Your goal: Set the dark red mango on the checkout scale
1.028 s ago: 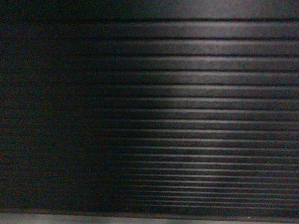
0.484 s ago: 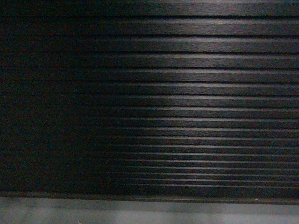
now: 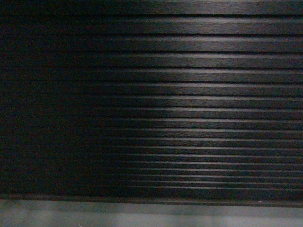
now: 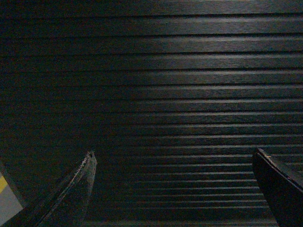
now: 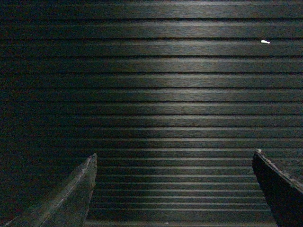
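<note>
As both jaws gape empty, ribbed checkout [image 3: 199, 94] front fills views.

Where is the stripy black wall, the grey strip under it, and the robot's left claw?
ribbed front panel [image 3: 199, 94], head view, on a lit ridge.
grey base [image 3: 151, 215], head view, middle of the strip.
left gripper [image 4: 173, 158], left wrist view, midway between its two open fingertips.
</note>
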Tool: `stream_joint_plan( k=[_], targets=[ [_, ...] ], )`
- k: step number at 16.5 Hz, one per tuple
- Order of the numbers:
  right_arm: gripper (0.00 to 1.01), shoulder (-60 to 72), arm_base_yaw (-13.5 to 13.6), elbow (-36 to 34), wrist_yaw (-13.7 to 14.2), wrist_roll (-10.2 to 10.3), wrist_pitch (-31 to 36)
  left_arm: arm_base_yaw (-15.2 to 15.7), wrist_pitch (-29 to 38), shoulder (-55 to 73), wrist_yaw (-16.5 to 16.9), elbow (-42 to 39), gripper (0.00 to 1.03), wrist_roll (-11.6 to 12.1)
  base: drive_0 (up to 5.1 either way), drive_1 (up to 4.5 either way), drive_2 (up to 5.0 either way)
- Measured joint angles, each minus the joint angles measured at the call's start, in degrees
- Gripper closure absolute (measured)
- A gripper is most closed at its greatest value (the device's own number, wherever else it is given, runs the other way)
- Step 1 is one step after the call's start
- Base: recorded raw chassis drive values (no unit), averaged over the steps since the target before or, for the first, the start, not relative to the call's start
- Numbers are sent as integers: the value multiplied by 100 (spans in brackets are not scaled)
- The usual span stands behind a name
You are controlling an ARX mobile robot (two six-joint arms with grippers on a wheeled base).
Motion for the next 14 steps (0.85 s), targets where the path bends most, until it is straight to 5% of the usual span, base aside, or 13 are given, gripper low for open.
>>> stream_joint_plan(
  k=[14],
  targets=[
    [3,0,0,0,0,2,0,0,0,0,0,0,5,0,0,0,0]
  ],
)
